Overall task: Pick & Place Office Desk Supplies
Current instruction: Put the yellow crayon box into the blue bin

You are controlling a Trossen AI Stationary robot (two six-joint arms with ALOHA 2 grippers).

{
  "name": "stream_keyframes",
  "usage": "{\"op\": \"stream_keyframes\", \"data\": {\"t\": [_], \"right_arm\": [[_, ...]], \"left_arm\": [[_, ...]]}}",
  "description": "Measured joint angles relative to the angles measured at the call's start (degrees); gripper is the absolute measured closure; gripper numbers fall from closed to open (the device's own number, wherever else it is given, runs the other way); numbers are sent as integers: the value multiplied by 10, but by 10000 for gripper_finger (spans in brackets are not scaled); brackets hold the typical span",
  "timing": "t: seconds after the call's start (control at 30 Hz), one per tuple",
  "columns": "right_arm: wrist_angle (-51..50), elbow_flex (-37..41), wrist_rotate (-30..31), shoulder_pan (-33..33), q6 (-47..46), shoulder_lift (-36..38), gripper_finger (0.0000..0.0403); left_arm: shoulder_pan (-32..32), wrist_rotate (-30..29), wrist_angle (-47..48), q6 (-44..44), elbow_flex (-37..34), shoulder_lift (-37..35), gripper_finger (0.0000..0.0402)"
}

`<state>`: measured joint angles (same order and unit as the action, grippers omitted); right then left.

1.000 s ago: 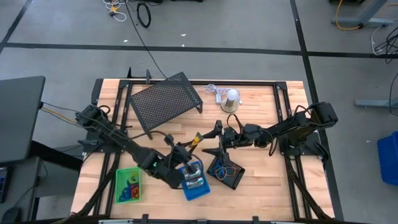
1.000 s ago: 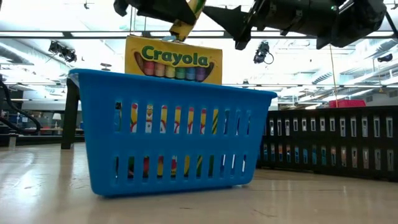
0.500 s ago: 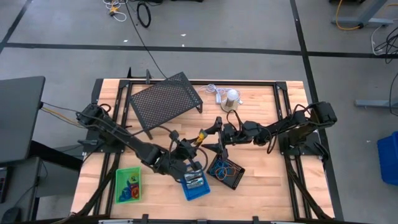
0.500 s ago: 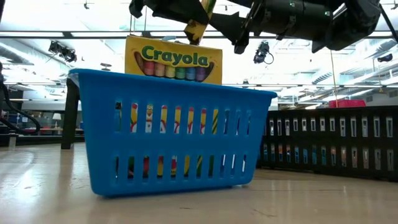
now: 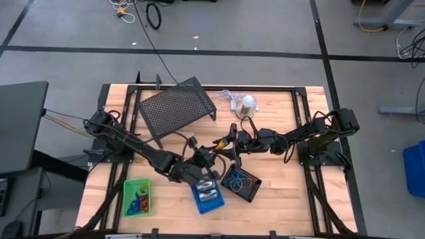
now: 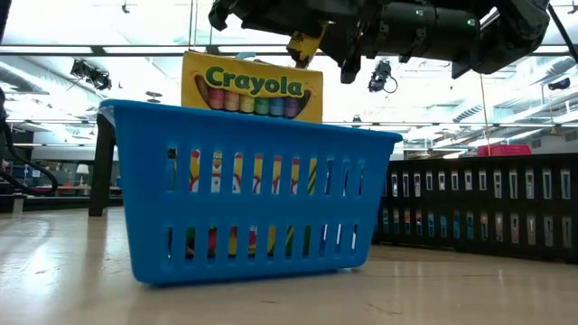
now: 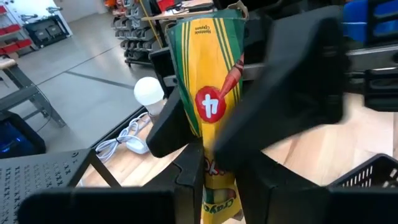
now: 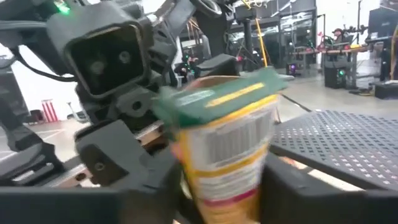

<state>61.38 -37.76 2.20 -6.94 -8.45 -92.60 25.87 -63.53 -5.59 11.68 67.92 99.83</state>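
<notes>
Hanging in mid-air above the table's middle, the crayon box (image 7: 211, 106) stands lengthwise out of the left gripper (image 7: 208, 168) clamping its lower end, its free end lying between the right gripper's (image 8: 217, 186) part-open jaws.

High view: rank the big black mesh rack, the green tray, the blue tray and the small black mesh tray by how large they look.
1. Large black mesh rack, clearly the biggest.
2. Green tray, blue tray and small black mesh tray look too alike to rank; the arms partly cover the last two.

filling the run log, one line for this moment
phase: handover | left gripper: shut on crayon box | right gripper: closing around it, above blue tray
</notes>
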Motion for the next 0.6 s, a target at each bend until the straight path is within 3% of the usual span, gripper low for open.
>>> {"op": "stream_keyframes", "data": {"t": [0.13, 0.17, 0.6], "right_arm": [[-1, 1, -16, 0, 19, 0, 355], [1, 1, -15, -1, 28, 0, 362], [4, 1, -3, -7, 35, 0, 362]], "left_arm": [[1, 5, 0, 13, 0, 0, 371], [1, 6, 0, 15, 0, 0, 371], [4, 13, 2, 9, 0, 0, 371]]}}
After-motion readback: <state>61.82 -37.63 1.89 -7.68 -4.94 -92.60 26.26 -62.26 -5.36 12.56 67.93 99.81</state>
